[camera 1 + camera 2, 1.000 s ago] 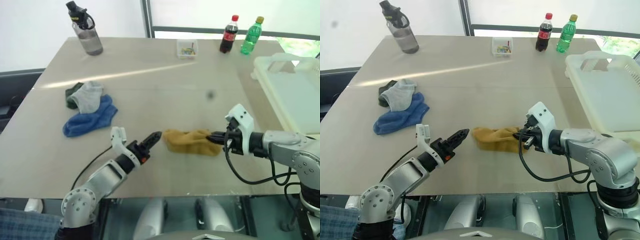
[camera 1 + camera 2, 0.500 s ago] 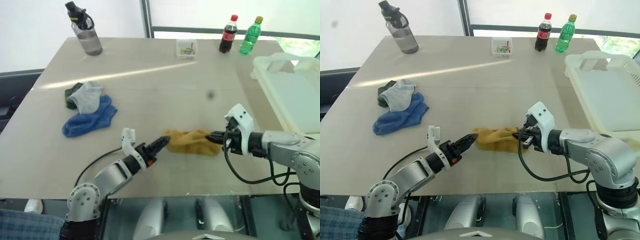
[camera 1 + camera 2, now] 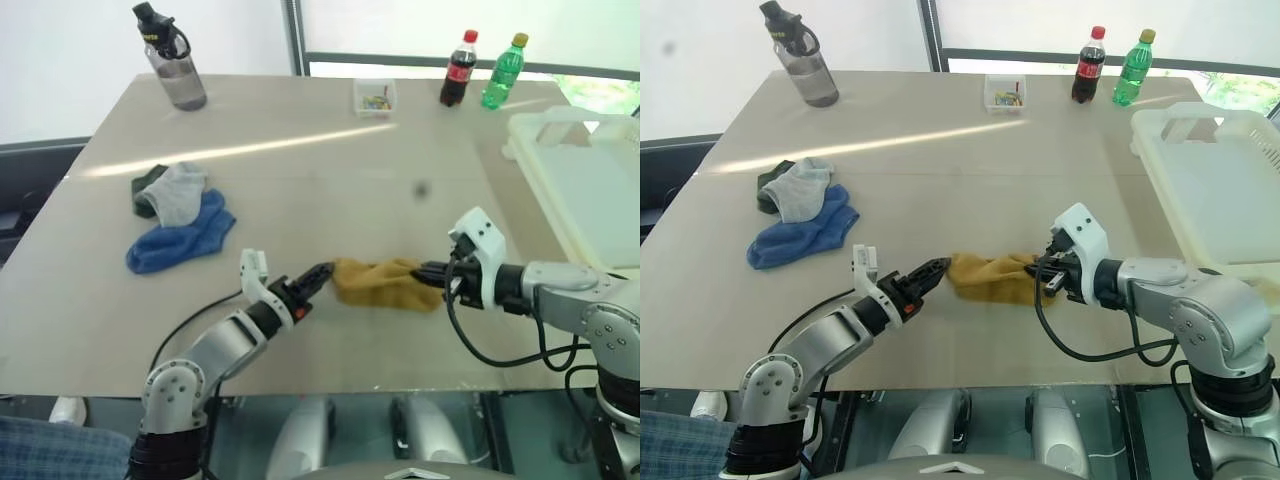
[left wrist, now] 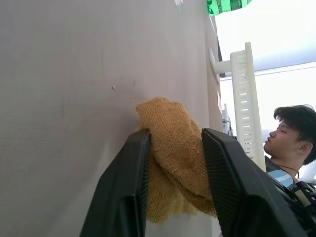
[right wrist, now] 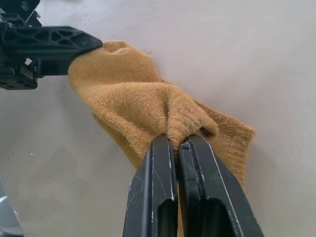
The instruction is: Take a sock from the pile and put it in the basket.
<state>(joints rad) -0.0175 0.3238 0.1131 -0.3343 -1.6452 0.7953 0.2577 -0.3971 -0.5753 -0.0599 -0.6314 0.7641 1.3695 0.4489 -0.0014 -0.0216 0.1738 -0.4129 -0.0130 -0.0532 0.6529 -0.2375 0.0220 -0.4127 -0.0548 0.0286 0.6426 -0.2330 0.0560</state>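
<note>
The mustard-yellow sock (image 3: 385, 283) lies bunched on the table near the front edge, away from the pile (image 3: 175, 215) of blue, light grey and dark socks at the left. My right gripper (image 5: 177, 138) is shut on a fold at the sock's right end. My left gripper (image 4: 173, 132) is at the sock's left end, one finger on each side, and the knit fills the gap between them. The cream-white basket (image 3: 545, 125) stands at the table's right edge, beyond my right arm.
A grey water bottle (image 3: 172, 60) stands at the far left. A small clear box (image 3: 374, 97), a cola bottle (image 3: 458, 68) and a green bottle (image 3: 502, 72) line the far edge. A person (image 4: 291, 133) shows in the left wrist view.
My left gripper has moved right to the sock's left end and is open around it. The right gripper has kept still, holding the other end.
</note>
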